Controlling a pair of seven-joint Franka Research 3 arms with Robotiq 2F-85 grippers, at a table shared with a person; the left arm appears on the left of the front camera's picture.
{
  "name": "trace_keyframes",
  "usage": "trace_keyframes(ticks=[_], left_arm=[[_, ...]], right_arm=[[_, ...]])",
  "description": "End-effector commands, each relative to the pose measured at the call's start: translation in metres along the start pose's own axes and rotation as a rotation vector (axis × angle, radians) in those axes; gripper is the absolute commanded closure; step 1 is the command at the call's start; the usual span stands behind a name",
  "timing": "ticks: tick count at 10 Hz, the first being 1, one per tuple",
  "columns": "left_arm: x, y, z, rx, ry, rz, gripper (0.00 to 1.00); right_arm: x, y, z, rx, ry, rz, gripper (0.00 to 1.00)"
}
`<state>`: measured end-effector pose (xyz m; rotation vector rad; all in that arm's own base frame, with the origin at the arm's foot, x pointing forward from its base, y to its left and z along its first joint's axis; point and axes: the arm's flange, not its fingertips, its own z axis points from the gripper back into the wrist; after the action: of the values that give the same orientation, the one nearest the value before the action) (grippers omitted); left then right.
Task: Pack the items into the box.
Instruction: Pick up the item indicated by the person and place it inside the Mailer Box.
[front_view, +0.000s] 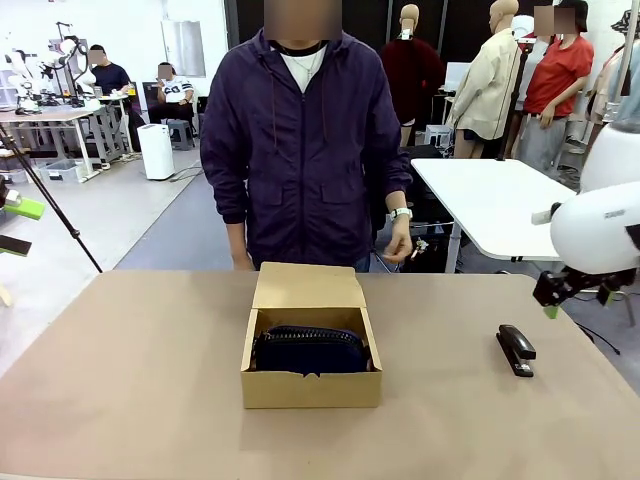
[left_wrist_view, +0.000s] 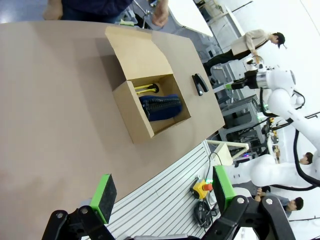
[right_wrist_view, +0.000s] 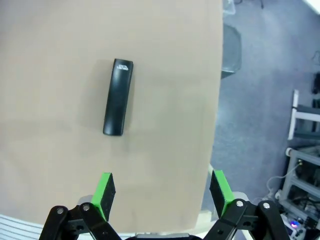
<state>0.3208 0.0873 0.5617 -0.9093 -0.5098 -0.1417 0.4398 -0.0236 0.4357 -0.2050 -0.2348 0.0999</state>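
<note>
Already the pouch (front_view: 310, 350) and knife (left_wrist_view: 145, 88) lie in the open box (front_view: 310, 390); only the stapler (front_view: 516, 349) is left, on the table (front_view: 120, 380) near the right gripper (right_wrist_view: 161, 184), which, like the left gripper (left_wrist_view: 162, 182), gapes empty.

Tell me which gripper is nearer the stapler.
Right. The right gripper hangs open over the table's right side, with the stapler close ahead. The left gripper is off to the table's left, with the box between it and the stapler.
</note>
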Motion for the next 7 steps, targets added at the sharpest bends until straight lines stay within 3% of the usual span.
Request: trace_keyframes(ticks=[1,3,7], left_arm=[[0.0,-0.002,0.002,0.002,0.006,0.012,0.0],[0.0,-0.002,0.002,0.002,0.006,0.012,0.0],[0.0,-0.002,0.002,0.002,0.006,0.012,0.0]], right_arm=[[0.026,0.015,-0.023,-0.017,-0.009,-0.043,0.0],[0.035,0.033,-0.054,0.069,0.018,-0.046,0.0],[0.036,0.054,-0.104,0.112,-0.042,-0.076,0.0]])
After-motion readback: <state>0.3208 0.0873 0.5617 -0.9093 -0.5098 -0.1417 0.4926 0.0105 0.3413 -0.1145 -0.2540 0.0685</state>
